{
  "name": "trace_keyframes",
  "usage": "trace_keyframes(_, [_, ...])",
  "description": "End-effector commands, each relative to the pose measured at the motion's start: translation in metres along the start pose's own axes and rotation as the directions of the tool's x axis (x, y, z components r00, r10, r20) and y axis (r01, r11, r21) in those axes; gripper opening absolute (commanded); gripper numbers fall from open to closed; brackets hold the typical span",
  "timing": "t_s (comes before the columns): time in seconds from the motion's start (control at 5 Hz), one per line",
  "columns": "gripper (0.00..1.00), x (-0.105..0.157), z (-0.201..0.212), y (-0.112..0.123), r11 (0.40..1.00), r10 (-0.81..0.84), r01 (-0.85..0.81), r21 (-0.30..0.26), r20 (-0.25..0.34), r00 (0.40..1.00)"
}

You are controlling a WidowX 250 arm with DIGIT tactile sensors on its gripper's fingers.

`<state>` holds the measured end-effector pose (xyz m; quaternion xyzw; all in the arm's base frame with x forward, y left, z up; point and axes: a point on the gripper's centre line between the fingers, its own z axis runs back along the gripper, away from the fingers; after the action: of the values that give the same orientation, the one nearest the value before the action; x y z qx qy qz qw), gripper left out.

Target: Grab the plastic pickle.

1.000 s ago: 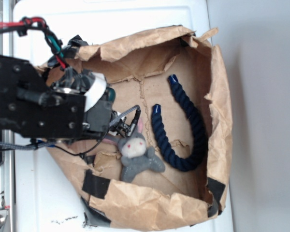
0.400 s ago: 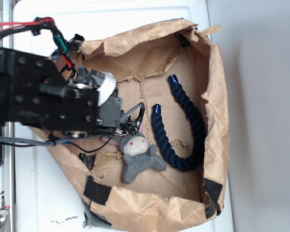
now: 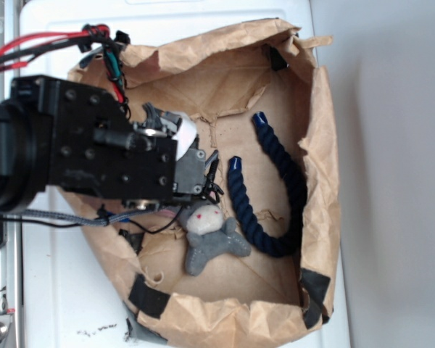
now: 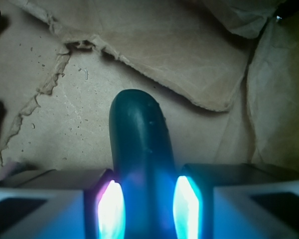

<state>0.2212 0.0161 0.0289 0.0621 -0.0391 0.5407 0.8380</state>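
Note:
The plastic pickle [image 4: 139, 144] is a smooth dark green capsule that runs from the middle of the wrist view down between my fingers. My gripper [image 4: 143, 204] is shut on it, and both glowing pads [image 4: 111, 209] press against its sides. Its rounded far end points at the torn cardboard floor [image 4: 55, 124]. In the exterior view the black arm and gripper [image 3: 206, 174] hang over the left part of the paper-lined box and hide the pickle.
A grey plush bunny [image 3: 210, 235] lies just below the gripper. A dark navy rope [image 3: 275, 196] curves across the right half of the floor. Crumpled brown paper walls [image 3: 326, 145] ring the box, and a white surface [image 3: 58, 290] surrounds it.
The arm has moved right, further into the box. The green piece seen beside the wrist a second ago is now covered by the gripper body. The bunny has shifted slightly.

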Motion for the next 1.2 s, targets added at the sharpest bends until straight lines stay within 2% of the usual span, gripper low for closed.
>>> trace_keyframes(0.0, [0.0, 0.001, 0.009, -0.006, 0.998, -0.004, 0.005, -0.055, 0.017, 1.0])
trace_keyframes(0.2, [0.0, 0.001, 0.036, -0.021, 0.97, -0.166, 0.171, -0.171, 0.038, 0.985])
trace_keyframes(0.4, [0.0, 0.007, 0.07, -0.037, 0.936, -0.243, 0.246, -0.252, 0.046, 0.969])
trace_keyframes(0.6, [0.0, 0.012, 0.079, -0.033, 0.93, -0.254, 0.254, -0.266, 0.036, 0.967])
trace_keyframes(0.8, [0.0, 0.011, 0.08, -0.029, 0.912, -0.288, 0.292, -0.287, 0.059, 0.956])
trace_keyframes(1.0, [0.0, 0.014, 0.083, -0.026, 0.901, -0.311, 0.314, -0.299, 0.057, 0.949])
